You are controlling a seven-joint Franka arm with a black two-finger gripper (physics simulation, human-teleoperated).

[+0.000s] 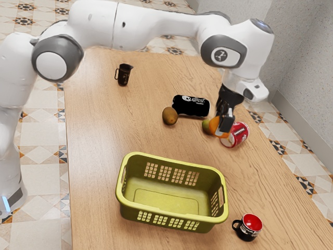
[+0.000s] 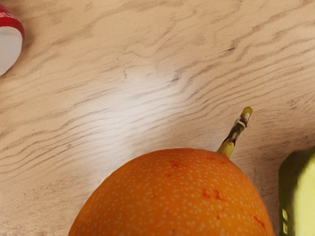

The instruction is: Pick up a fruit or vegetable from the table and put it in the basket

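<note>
Rightward in the exterior view: basket (image 1: 171, 213), orange fruit (image 1: 215, 126) at the gripper (image 1: 223, 126) (can't tell if clamped or open), red can (image 1: 240, 134); fruit's probably light, firm, slick, bruisable, so take its widest part, not the stem (image 2: 236, 132).

Your arm (image 1: 140, 26) wears smooth white shells with dark grey joint housings. You have a round white cap (image 1: 51, 65), a dark emblem (image 1: 221, 55) on a pale oval, a blue strip (image 1: 5, 203) low down, and a black end effector (image 1: 222, 127).
</note>
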